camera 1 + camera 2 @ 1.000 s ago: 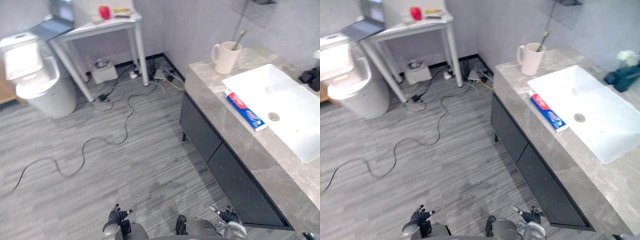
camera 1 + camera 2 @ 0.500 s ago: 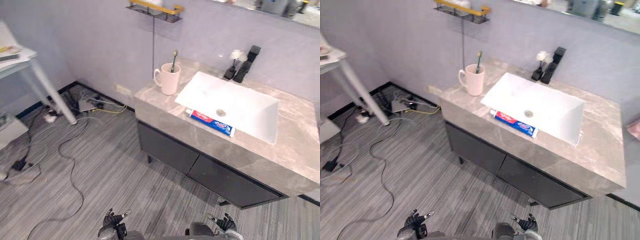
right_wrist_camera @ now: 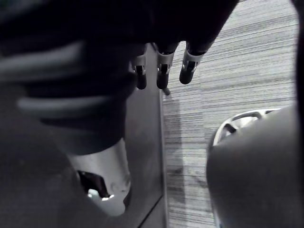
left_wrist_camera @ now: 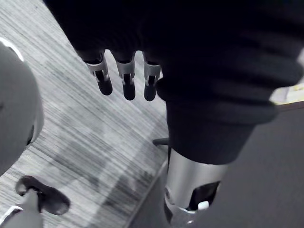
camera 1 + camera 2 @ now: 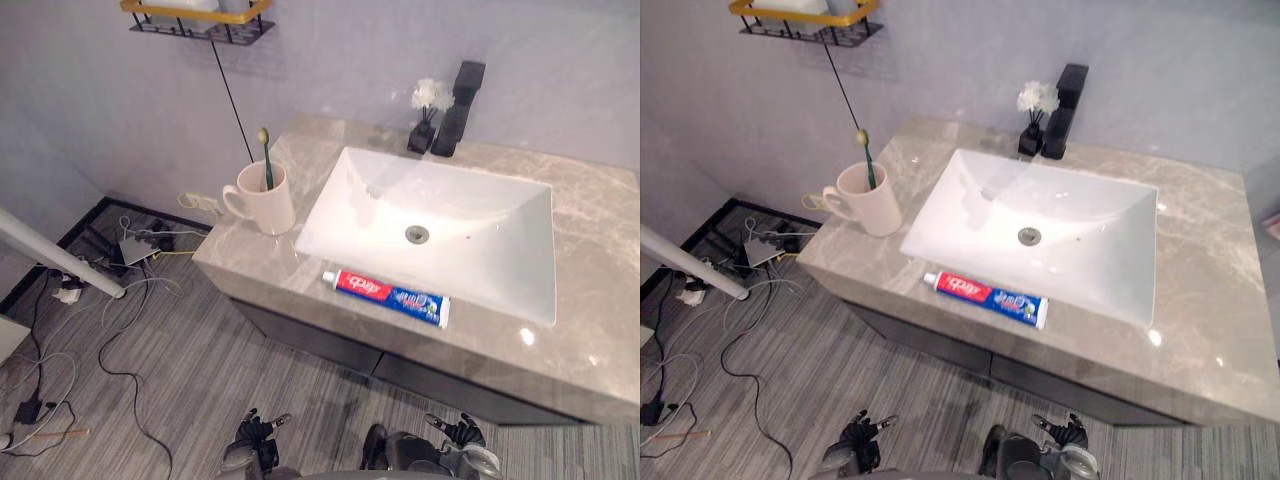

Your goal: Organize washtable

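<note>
A grey marble-patterned stone surface carries a white rectangular basin sunk into its middle. Taking the basin as the dial, a red, white and blue toothpaste tube lies flat at 6 to 7 o'clock, on the narrow strip of stone between the basin's front rim and the surface's front edge. It runs along that rim and sits just beside it; whether they touch cannot be told. Its red half points to 9 o'clock and its blue half to 3 o'clock, and both halves bear large printed lettering.

At 9 o'clock a plain cream mug stands upright near the surface's left edge with its handle turned outward. A green toothbrush with a pale head leans inside it. At 12 o'clock, along the wall, a black tap rises, with a small black vase of white flowers just beside it. A broad band of bare stone shows at 3 o'clock.

Above the mug, a black wire shelf with a yellow rail hangs on the wall. Below the front edge is a dark cabinet front, and grey striped floor lies before it, with loose cables at 8 o'clock.

The left hand and right hand hang low over the floor at 6 o'clock. Their fingers are loosely straight and hold nothing, and both hands are well apart from the tube and mug.
</note>
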